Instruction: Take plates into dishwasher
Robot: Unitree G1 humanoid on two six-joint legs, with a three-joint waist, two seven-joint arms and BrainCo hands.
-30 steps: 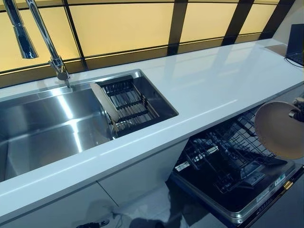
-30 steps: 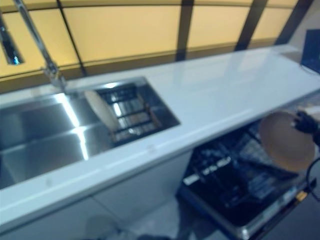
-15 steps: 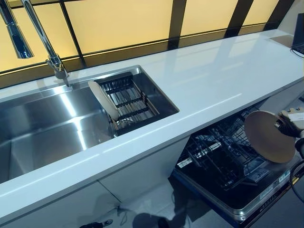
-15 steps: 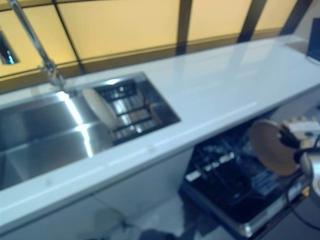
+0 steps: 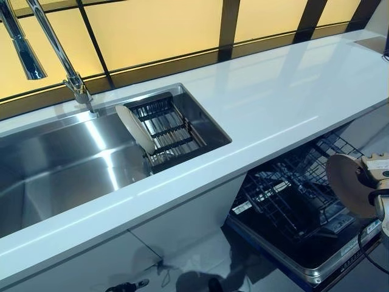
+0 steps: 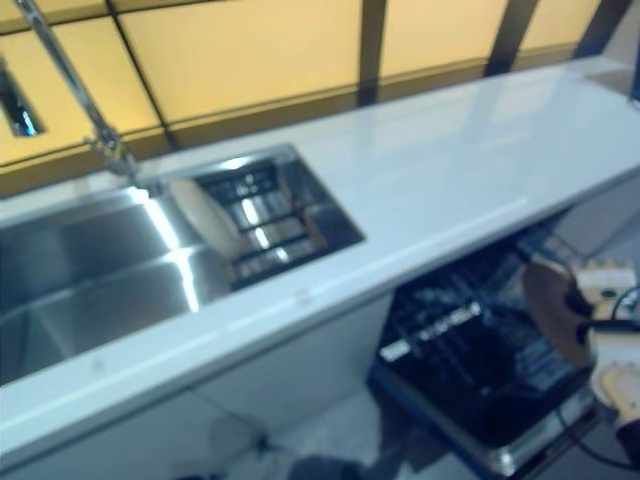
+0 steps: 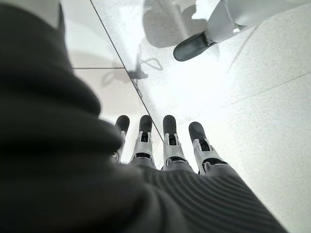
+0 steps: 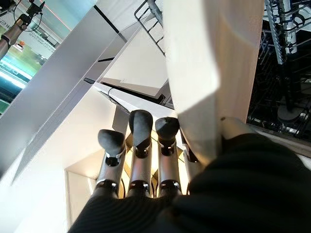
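A round tan plate (image 5: 345,182) stands nearly upright over the open dishwasher's dark wire rack (image 5: 285,194), at the right edge of the eye views. My right hand (image 5: 374,171) is shut on its rim. The right wrist view shows the plate (image 8: 214,63) pinched against the fingers (image 8: 141,126), with the rack wires (image 8: 286,48) beyond it. A second pale plate (image 5: 135,128) leans in the dish rack (image 5: 173,131) inside the sink. My left hand (image 7: 170,145) hangs open over the floor, holding nothing, and just shows at the bottom edge of the eye views.
A white counter (image 5: 273,103) runs above the dishwasher, whose door (image 5: 316,277) lies folded down at lower right. The steel sink (image 5: 61,164) and its tall faucet (image 5: 58,48) are at left. White cabinet fronts (image 5: 176,225) lie below the counter.
The right hand has brought the plate lower and closer over the dishwasher rack, and the plate now shows more edge-on. The camera has shifted a little. The plate in the sink has not moved.
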